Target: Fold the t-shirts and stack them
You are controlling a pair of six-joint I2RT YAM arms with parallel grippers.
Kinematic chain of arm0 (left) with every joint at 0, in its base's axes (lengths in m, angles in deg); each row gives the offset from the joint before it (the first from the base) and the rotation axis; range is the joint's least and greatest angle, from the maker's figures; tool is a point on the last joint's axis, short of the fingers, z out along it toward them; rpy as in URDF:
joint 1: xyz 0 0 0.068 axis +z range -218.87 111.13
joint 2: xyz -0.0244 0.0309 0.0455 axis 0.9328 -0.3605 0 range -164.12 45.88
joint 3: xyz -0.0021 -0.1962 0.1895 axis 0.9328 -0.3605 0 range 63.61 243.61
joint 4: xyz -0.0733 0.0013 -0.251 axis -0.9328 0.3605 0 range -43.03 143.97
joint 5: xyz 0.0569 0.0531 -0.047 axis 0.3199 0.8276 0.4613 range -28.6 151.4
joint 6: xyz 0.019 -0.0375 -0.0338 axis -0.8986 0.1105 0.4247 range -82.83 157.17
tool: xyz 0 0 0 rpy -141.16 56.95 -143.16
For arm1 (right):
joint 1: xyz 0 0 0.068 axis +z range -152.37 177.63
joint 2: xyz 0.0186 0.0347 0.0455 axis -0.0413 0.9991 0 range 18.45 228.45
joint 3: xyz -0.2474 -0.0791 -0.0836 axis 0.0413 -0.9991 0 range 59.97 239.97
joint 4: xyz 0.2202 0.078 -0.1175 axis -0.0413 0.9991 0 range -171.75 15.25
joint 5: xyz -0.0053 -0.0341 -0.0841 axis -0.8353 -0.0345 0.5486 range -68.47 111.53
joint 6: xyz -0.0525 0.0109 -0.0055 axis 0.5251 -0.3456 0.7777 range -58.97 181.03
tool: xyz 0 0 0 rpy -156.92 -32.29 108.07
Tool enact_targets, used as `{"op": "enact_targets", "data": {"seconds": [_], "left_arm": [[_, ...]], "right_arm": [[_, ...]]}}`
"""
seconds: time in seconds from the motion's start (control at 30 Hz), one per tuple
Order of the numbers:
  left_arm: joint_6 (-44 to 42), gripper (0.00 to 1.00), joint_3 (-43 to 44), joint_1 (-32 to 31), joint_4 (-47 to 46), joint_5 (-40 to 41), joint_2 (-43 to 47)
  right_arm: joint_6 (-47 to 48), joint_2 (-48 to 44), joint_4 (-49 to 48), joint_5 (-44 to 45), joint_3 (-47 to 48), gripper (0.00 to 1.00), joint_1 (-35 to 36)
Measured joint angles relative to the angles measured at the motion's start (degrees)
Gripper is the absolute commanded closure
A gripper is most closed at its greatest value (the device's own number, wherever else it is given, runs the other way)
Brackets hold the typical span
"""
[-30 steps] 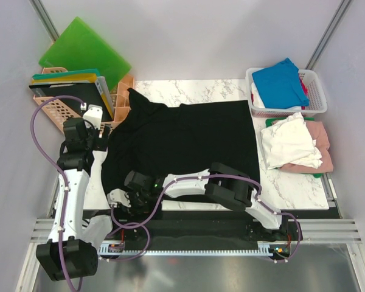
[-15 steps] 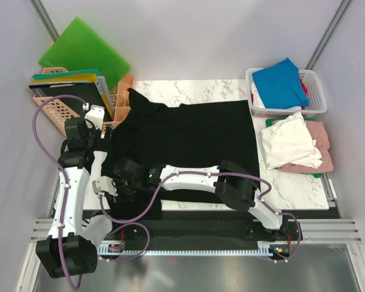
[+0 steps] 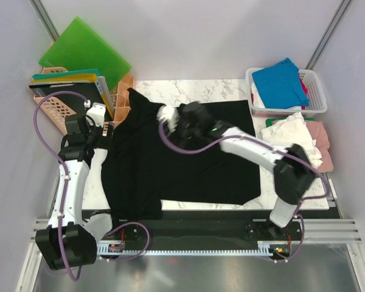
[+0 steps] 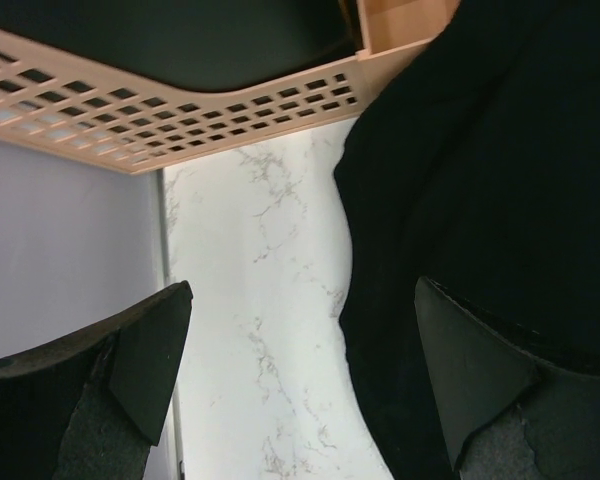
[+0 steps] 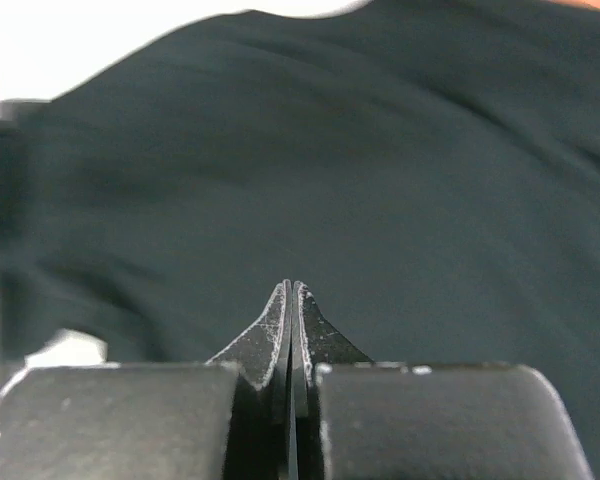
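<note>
The black t-shirt [image 3: 182, 161] lies spread flat over the middle of the desk [image 3: 201, 90] and reaches almost to the near edge; one sleeve points toward the far left corner

The right gripper [image 3: 165, 115] is over the far left part of this shirt, with its arm stretched across the cloth. In the right wrist view its jaws are pressed fully together [image 5: 291, 292], and no cloth is seen between them; the black shirt fills the view beyond

The left gripper [image 3: 96, 114] is at the left edge of the desk, its jaws as wide apart as they go, and it grips nothing. In the left wrist view [image 4: 302, 290] one finger stands over bare marble and the other over the border of the black shirt, and the peach crate [image 4: 130, 120] is just beyond

At the far right corner the white basket [image 3: 317, 100] contains the blue t-shirt [image 3: 281, 81]. Just beside it, toward the near edge, the white t-shirt [image 3: 289, 143] lies crumpled on the pink t-shirt [image 3: 323, 146]. The green boards [image 3: 85, 52] lean behind the crate
</note>
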Motion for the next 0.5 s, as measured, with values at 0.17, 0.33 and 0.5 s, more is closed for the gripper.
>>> {"op": "enact_targets", "data": {"seconds": [0.17,0.33,0.5], "left_arm": [[-0.5,0.0,2.8,-0.7,0.5,-4.5,-4.8],[-1.3,0.0,12.5,-6.1,3.3,-5.9,-15.0],[-1.4,0.0,36.9,-13.5,12.0,-12.2,-32.8]], "right_arm": [[4.7,-16.8,3.3,10.6,-10.6,0.68,-12.2],[7.0,-27.5,7.9,12.7,-13.3,0.02,-14.5],[2.8,-19.3,13.2,7.4,-3.0,0.02,-28.7]]}}
